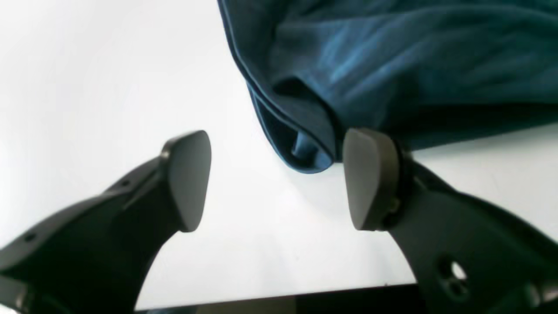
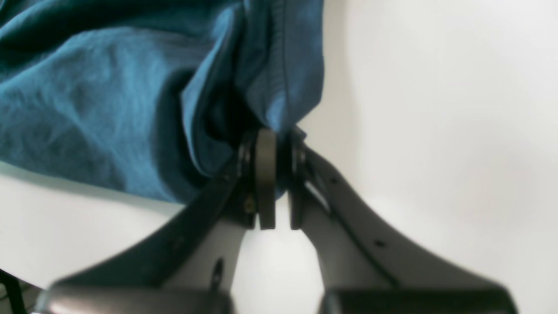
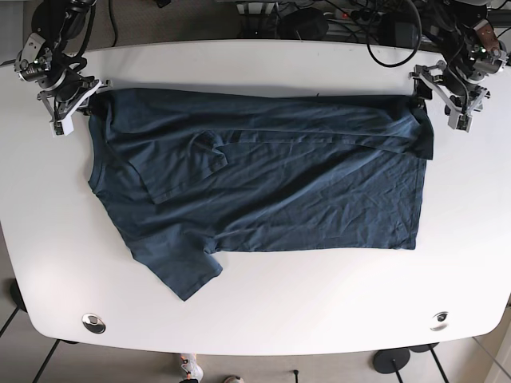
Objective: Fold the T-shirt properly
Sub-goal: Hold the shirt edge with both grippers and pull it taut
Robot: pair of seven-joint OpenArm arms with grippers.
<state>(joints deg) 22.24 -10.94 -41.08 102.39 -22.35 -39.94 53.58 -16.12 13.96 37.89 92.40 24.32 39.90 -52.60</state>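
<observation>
the teal t-shirt (image 3: 263, 179) lies spread across the white table (image 3: 255, 319), its upper edge folded over. the right gripper (image 2: 273, 183) is clamped on the shirt's corner fabric. the left gripper (image 1: 277, 179) has its jaws spread apart, a bunched hem just beyond them.

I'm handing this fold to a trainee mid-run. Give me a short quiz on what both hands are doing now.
1. True or false: the left hand is clamped on the T-shirt.
2. Which hand grips cloth? A) left B) right
3. Fill in: the shirt lies on a ___ table.

Key: 1 false, it is open beside the hem corner. 2 B. 3 white.
</observation>
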